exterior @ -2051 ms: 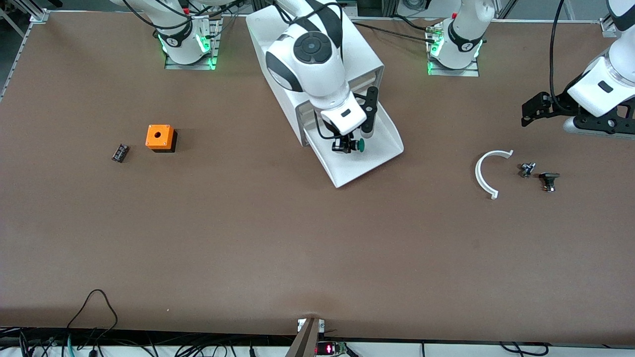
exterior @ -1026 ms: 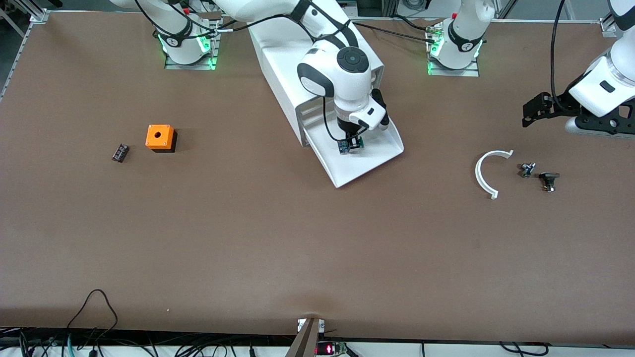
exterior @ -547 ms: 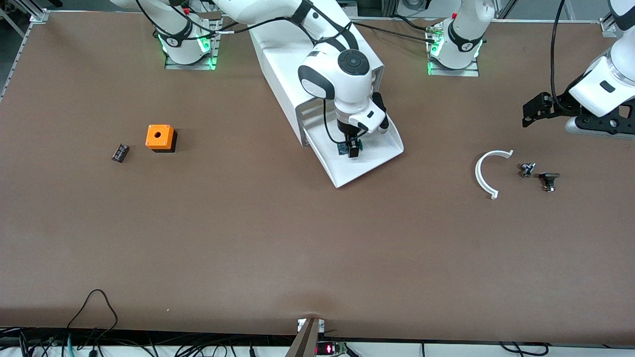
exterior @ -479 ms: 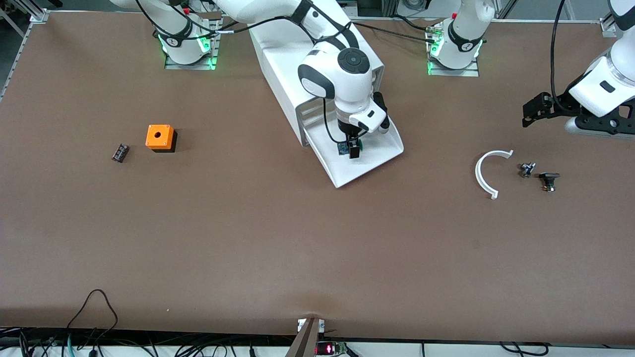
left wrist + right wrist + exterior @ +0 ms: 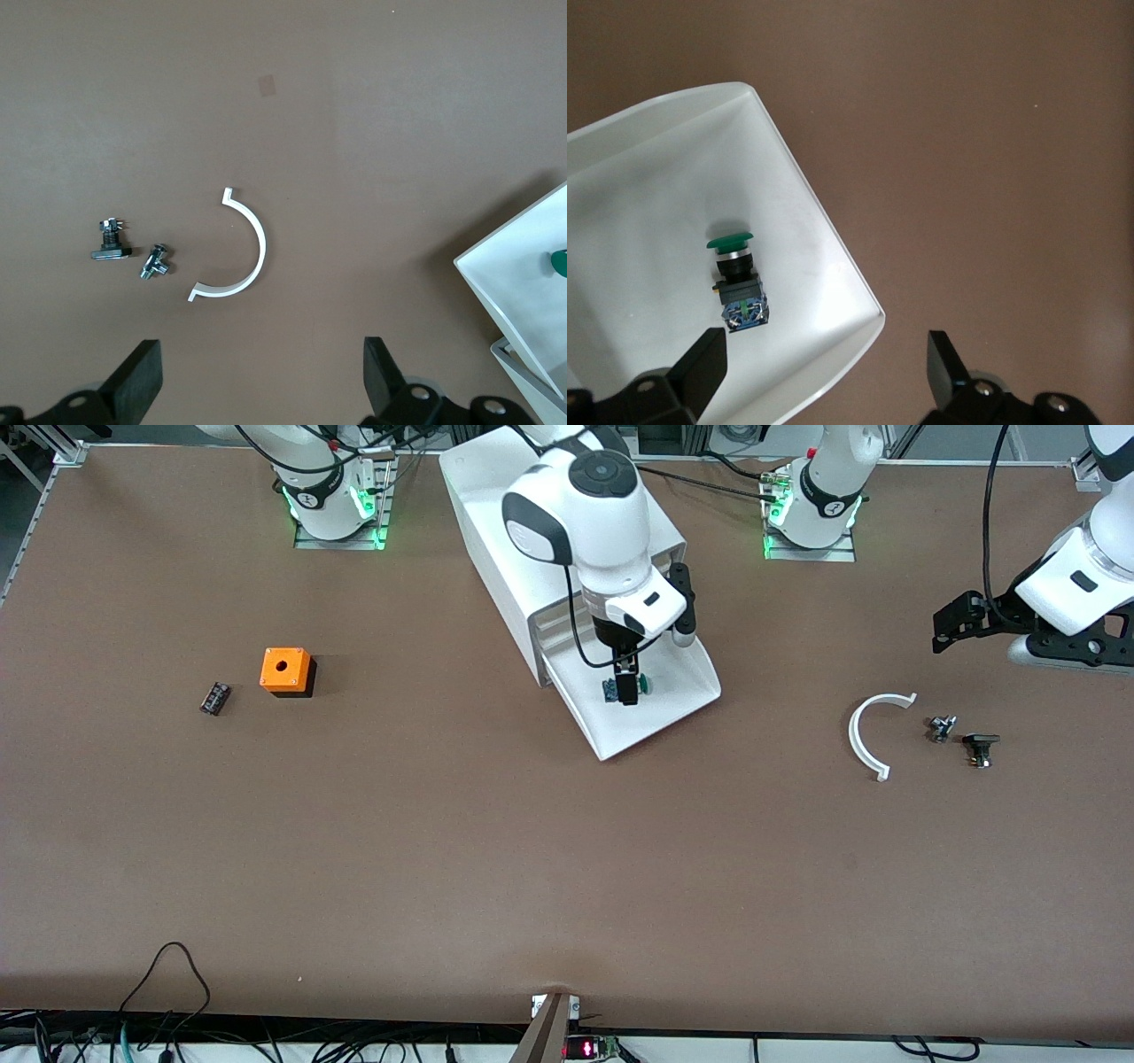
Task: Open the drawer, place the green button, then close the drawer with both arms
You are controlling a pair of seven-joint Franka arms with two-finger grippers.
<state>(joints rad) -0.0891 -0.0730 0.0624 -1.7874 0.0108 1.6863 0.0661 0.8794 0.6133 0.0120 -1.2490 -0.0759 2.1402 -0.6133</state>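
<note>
green-capped button [image 5: 737, 283] on its side in open white drawer [image 5: 824, 239].

1. A wide brown tabletop [image 5: 443, 850] fills nearly the whole front view, matte and evenly lit.
2. Silver metal framing [image 5: 66, 456] edges its corner at 10 o'clock.
3. Black cables [image 5: 159, 974] loop over the edge at 7 o'clock.
4. A small device with a red light [image 5: 580, 1048] sits at 6 o'clock.
</note>
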